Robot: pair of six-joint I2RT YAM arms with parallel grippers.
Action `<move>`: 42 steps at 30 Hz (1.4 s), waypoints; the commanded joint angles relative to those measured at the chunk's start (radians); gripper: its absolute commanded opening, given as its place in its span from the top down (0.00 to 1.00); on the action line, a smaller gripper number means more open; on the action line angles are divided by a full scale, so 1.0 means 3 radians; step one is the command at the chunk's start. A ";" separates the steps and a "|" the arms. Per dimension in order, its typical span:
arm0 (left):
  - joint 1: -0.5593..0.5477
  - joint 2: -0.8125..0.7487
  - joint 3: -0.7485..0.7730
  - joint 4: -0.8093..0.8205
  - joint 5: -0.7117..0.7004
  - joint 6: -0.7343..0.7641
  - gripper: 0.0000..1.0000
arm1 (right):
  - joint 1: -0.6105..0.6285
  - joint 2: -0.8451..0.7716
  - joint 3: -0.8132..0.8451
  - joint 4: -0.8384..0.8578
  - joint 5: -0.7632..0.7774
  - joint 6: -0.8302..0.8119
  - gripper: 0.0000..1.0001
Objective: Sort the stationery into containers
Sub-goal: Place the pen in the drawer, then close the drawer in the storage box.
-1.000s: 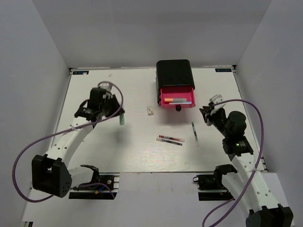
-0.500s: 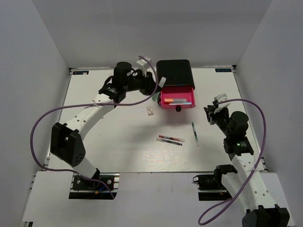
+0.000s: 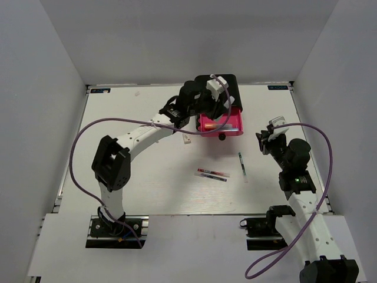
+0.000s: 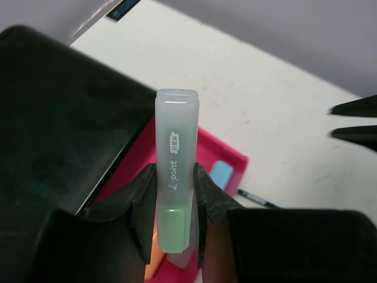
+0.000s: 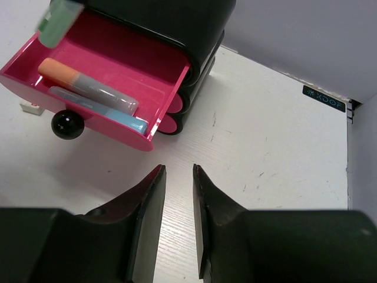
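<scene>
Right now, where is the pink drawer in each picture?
Top external: the pink drawer is at upper middle, pulled out toward the arms.
Left wrist: it is at lower middle, behind the held green marker.
Right wrist: it is at upper left, open.
Shared landmark: the black cabinet it slides out of.

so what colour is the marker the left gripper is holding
Pale green: the marker looks frosted and translucent, clearest in the left wrist view.
</scene>
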 commanded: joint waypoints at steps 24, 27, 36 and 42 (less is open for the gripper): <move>-0.0219 -0.0526 -0.0117 -0.0258 -0.0755 0.0076 0.55 | -0.0091 0.0168 -0.0033 -0.0242 -0.0455 -0.0482 0.47; -0.0219 -0.1058 -0.0770 -0.0202 -0.0637 -0.0099 0.81 | -0.0112 0.0337 -0.0018 -0.0626 -0.0711 -0.0708 0.52; -0.0219 -0.2448 -0.2551 -0.0084 -0.0795 -0.0442 0.66 | -0.0102 0.0761 0.0151 -0.0897 -0.0957 -0.0667 0.55; -0.0168 -0.2951 -0.3118 -0.0156 -0.1077 -0.0559 0.33 | -0.0096 0.0802 0.0090 -0.0902 -0.0963 -0.0667 0.50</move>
